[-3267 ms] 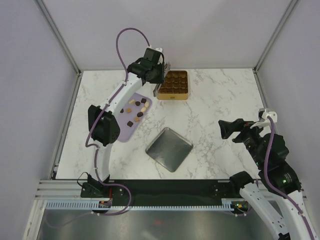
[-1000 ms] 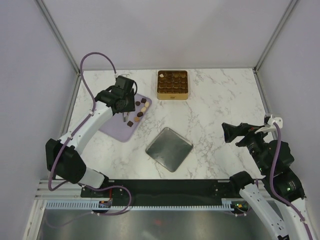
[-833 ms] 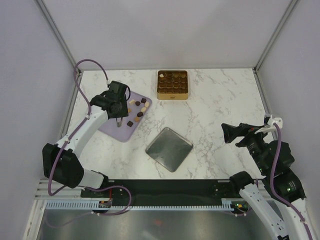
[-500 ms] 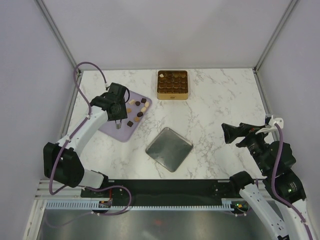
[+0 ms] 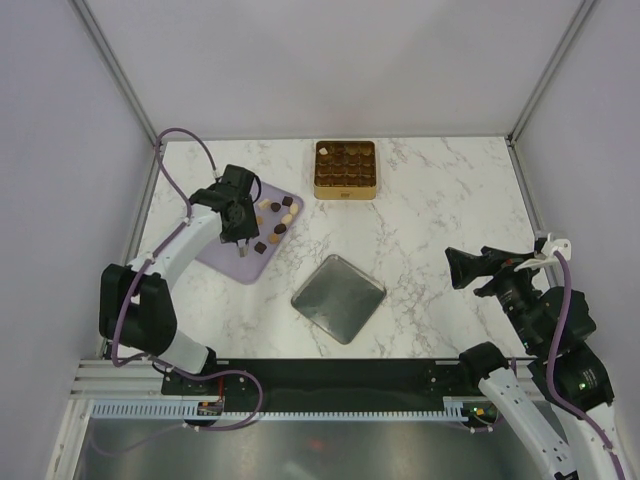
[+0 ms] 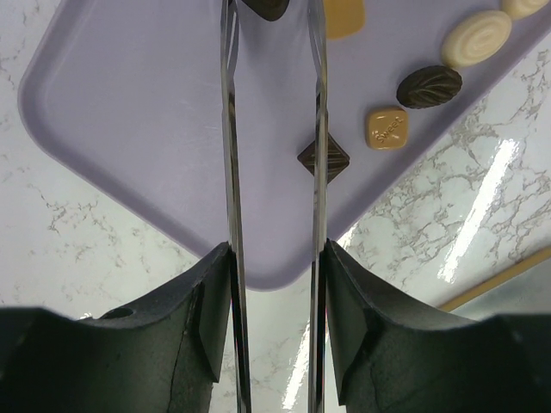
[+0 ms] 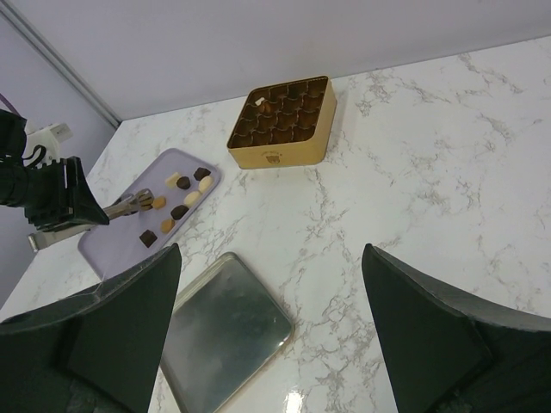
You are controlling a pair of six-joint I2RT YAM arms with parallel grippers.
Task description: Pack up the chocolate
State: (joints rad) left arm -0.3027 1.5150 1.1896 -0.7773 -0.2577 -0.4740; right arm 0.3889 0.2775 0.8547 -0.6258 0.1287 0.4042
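From above, my left gripper (image 5: 240,248) hangs over the flat lilac board (image 5: 228,265), with tiny brown and cream chocolate pieces (image 5: 277,219) just beside its tips. Left wrist: my thin metal fingers (image 6: 230,129) stand apart, one smooth dark piece (image 6: 265,7) lying between them. Right wrist: my right gripper (image 7: 271,258) gapes empty, well apart from the board.

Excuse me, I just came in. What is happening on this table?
The left gripper hangs over the lilac board. Its thin fingers stand open on either side of a dark chocolate piece, not closed on it. More chocolate pieces lie loose on the board. The gold tin stands apart at the far side, with at least one pale piece inside. The right gripper waits open, holding nothing.
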